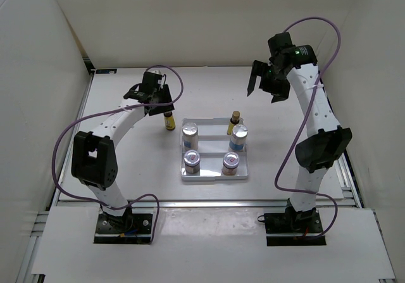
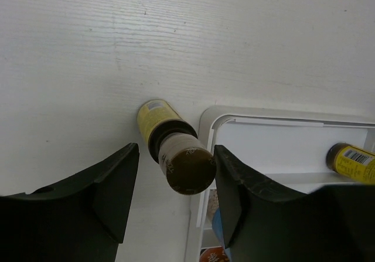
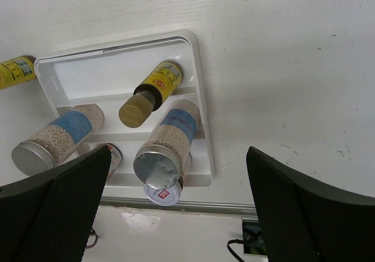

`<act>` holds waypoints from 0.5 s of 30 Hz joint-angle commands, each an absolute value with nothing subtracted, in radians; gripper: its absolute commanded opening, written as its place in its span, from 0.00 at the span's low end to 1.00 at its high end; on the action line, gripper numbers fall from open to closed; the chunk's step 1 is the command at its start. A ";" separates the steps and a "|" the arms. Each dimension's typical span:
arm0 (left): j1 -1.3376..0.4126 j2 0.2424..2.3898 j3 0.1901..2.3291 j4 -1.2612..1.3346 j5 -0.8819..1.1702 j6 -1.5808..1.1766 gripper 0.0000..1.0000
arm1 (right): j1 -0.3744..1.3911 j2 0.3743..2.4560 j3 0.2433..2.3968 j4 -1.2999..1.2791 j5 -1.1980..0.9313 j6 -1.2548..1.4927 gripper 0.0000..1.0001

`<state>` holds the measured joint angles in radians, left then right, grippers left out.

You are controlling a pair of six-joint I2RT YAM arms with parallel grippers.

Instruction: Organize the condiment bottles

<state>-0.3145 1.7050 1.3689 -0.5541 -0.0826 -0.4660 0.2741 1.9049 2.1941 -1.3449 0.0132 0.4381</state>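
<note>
White worktop (image 1: 285, 121) carries a stepped tray (image 1: 210, 130) holding five bottles (image 1: 190, 133). Right gripper (image 3: 179, 153) hangs spread, far right; left gripper (image 2: 176, 156), also spread, straddles the sixth, a slim yellow bottle (image 2: 154, 120) standing just left of the tray. Centring on its body before closing should prevent tipping.

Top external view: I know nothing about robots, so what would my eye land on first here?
The white tray mid-table, holding four silver-lidded jars and one slim yellow bottle at its back right. Then the second yellow bottle standing outside the tray's far left corner, the open left gripper straddling it, while the right gripper hangs open, high at far right.
</note>
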 commanded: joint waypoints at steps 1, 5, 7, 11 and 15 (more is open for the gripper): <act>-0.316 1.671 1.379 -0.526 -0.064 -0.462 0.64 | 0.265 1.896 2.183 -1.445 0.002 0.439 1.00; -0.316 1.681 1.407 -0.505 -0.074 -0.434 0.64 | 0.265 1.896 2.174 -1.445 -0.008 0.439 1.00; -0.316 1.690 1.431 -0.505 -0.074 -0.434 0.61 | 0.265 1.896 2.174 -1.445 -0.008 0.439 1.00; -0.316 1.710 1.450 -0.495 -0.065 -0.434 0.53 | 0.265 1.887 2.174 -1.445 -0.008 0.439 1.00; -0.316 1.710 1.450 -0.495 -0.064 -0.434 0.42 | 0.265 1.887 2.164 -1.445 -0.008 0.439 1.00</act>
